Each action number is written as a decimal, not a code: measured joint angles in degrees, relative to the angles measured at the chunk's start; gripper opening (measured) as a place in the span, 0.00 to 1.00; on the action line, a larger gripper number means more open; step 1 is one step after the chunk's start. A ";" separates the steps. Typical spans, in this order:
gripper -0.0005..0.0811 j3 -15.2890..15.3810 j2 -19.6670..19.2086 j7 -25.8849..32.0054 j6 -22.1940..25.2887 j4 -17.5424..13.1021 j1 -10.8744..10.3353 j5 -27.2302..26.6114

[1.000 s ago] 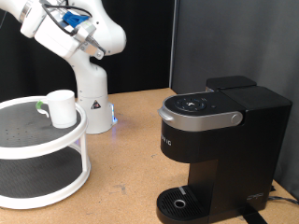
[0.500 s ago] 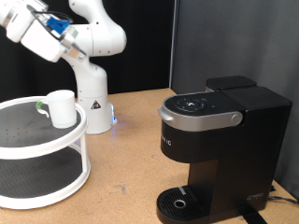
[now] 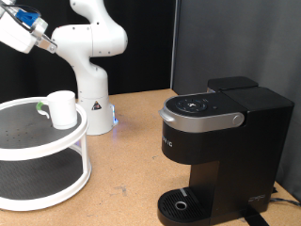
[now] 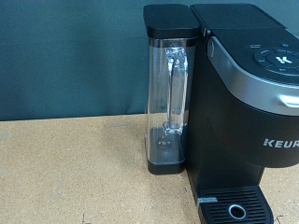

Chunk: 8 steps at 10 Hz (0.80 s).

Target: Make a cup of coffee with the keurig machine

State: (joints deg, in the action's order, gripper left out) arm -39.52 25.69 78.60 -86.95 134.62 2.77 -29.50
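The cup stands upright on the top tier of a white round two-tier stand at the exterior view's left, near that tier's right rim, with a green-tinted handle showing on its left side. Nothing touches it. The keurig machine sits well apart from it on the brown tabletop, toward the exterior view's right; its silver-grey band curves around the round brew head, the head is down, and the drip base below it carries no cup. In the wrist view the keurig machine fills the right side, with its clear water tank attached to its side under a black lid, and the drip tray with its round grate visible at the bottom. The white arm rises from its base behind the stand and bends up and away toward the exterior view's upper left. The gripper is at that top left corner, high above the stand and partly cut off by the frame edge, with blue parts showing near the wrist. Its fingers do not show clearly in either view, so I cannot tell whether they are apart or together, and nothing is seen held between them. A dark curtain hangs behind the table.
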 joint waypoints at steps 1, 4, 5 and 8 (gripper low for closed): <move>0.01 0.06 0.00 -0.07 -0.21 0.14 0.00 -0.01; 0.01 -0.94 0.01 0.70 -0.18 0.25 0.44 1.24; 0.01 -1.74 0.04 1.25 -0.15 0.24 0.82 2.10; 0.01 -4.75 -0.01 3.39 2.82 -0.98 1.34 5.94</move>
State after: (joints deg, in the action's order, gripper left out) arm -44.28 25.68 81.99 -84.13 133.64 4.11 -23.56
